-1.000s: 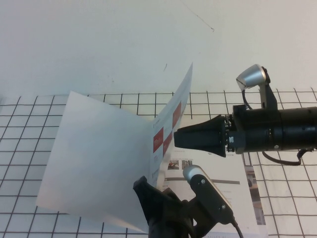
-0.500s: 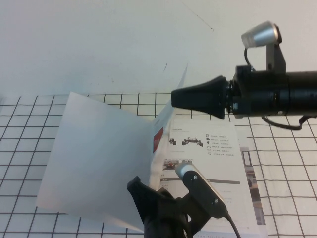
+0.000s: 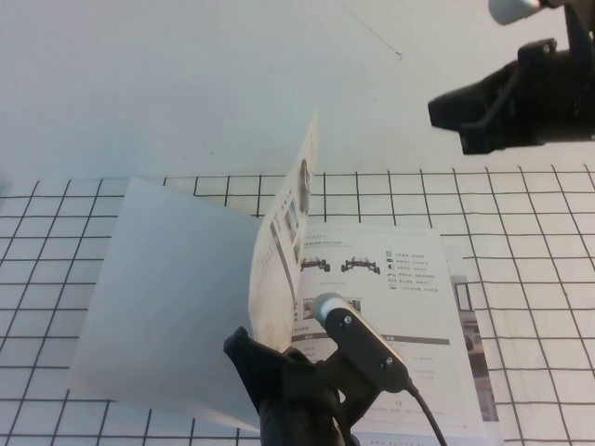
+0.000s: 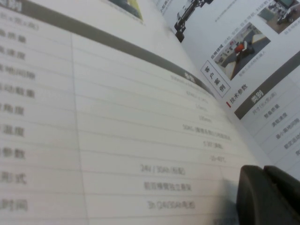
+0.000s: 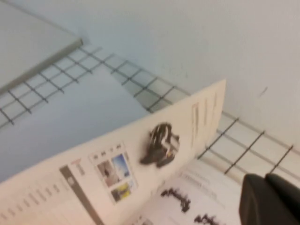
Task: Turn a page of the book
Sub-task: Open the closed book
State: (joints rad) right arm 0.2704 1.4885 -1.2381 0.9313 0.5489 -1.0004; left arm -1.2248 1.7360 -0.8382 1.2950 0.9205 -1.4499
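Thin glossy page (image 3: 284, 251) stands upright above the white paper book (image 3: 390, 316). Right end effector (image 3: 444, 111), closed and empty, hovers beyond the book; left end effector (image 3: 244, 348) at its near edge, state indiscernible.

A white surface (image 3: 539, 279) ruled with a black grid meets a plain pale wall (image 3: 186, 84) (faintly scuffed).

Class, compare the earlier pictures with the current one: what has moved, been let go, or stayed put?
The right gripper has shut, let the page go and pulled up and back to the right. The freed page stands near upright, its robot-photo side now showing instead of the red squares. The left gripper stays low at the book's near edge, shifted slightly left; the white cover leaf lies unchanged.
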